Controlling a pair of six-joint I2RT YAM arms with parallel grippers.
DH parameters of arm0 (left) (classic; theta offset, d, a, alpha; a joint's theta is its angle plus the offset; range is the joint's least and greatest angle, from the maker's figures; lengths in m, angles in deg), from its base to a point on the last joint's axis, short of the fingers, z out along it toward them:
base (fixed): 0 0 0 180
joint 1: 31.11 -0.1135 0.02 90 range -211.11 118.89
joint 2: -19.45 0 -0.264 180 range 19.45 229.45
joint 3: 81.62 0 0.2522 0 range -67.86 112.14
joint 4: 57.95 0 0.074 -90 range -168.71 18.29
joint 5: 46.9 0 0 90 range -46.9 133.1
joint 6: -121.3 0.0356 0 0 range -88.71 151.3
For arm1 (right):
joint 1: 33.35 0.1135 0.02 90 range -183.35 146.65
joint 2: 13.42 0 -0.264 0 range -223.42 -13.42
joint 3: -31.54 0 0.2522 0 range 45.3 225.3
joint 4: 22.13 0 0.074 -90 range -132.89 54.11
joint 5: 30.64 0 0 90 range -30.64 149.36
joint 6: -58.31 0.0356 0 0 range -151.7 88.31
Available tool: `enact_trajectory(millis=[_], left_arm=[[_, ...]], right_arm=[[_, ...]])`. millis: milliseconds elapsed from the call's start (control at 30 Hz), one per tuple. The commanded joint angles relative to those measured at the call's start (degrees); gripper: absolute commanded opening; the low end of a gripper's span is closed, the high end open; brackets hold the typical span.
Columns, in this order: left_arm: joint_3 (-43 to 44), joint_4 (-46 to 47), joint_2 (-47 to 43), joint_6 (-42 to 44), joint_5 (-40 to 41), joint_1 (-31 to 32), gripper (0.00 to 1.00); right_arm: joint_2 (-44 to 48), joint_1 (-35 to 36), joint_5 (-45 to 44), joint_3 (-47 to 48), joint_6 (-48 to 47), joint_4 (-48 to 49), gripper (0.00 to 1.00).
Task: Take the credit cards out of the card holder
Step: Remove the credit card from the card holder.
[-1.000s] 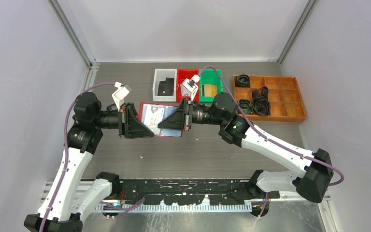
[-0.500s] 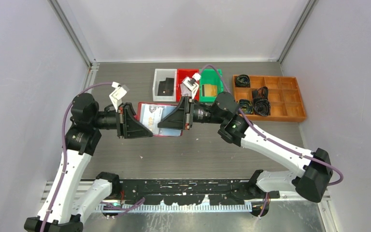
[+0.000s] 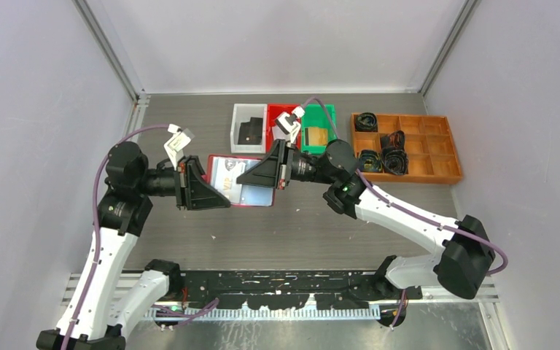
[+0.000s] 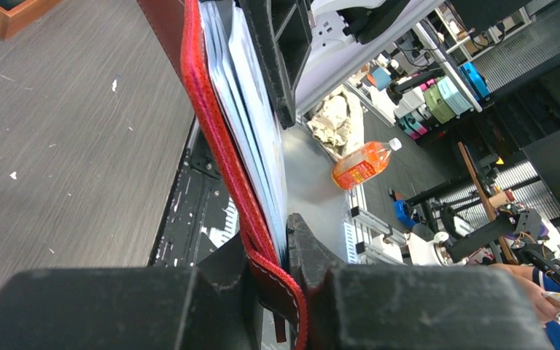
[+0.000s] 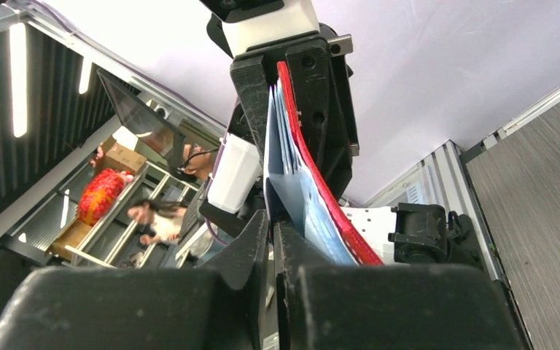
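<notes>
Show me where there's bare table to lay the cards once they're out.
Free: the wide strip between the card holder and the arm bases; the rear-left corner beside the white bin; the patch in front of the wooden tray. Crowded: the back row of bins and tray.

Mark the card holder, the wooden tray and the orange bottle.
card holder (image 3: pixel 242 182), top external view, pale inner page
wooden tray (image 3: pixel 441 166), top external view, bare corner compartment
orange bottle (image 4: pixel 359 165), left wrist view, its body
</notes>
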Motion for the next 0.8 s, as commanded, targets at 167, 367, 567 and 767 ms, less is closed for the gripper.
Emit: enact_trajectory(millis=[167,367,567,767], left_arm=[[3.7,2.8,-1.1,-0.9,-2.9,0.2,0.00],[3.9,2.8,-1.1,-1.1,-2.8,0.2,0.00],[4.0,0.4,-0.4,1.5,-2.4,0.1,0.00],[5.1,-2.0,0.9,4.6,-2.7,0.1,0.00]], right_arm=[[6.8,-1.3,-2.1,-3.1,-4.4,-2.2,0.05],[7.9,-2.4,-0.3,-1.6,-6.0,-6.4,0.01],[13.4,-12.8,5.6,3.3,-12.5,-25.7,0.01],[17.9,-25.2,8.0,7.7,-19.7,-42.2,0.00]])
